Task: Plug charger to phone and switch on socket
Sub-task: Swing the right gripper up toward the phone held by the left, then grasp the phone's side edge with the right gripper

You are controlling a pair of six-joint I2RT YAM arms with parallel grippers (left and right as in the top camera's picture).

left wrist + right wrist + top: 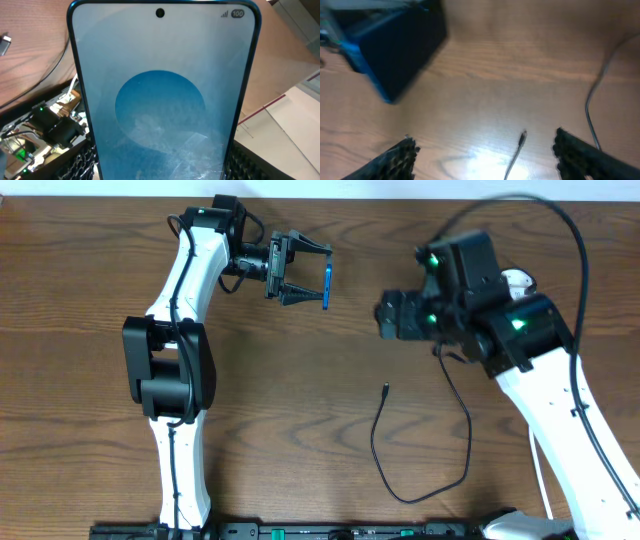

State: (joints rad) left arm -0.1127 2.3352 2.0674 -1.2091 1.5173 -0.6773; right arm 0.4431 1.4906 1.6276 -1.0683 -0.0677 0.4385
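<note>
My left gripper [318, 274] is shut on the phone [327, 288] and holds it on edge above the table's far middle. In the left wrist view the phone's bright blue screen [160, 95] fills the frame between the fingers [160, 167]. The charger [378, 442] lies loose on the table, with its connector tip [386, 389] pointing away. My right gripper [386, 315] is open and high above the table; its camera sees that tip [522, 138] between its fingers [485, 152]. The blurred phone [395, 50] is at upper left. Only a white bit of the socket [517, 280] shows behind the right arm.
The charger cable loops down toward the front edge and back up under the right arm [560, 410]. A thin white cord [540, 470] runs beside that arm. The right arm's green-lit electronics [45, 125] show beyond the phone in the left wrist view.
</note>
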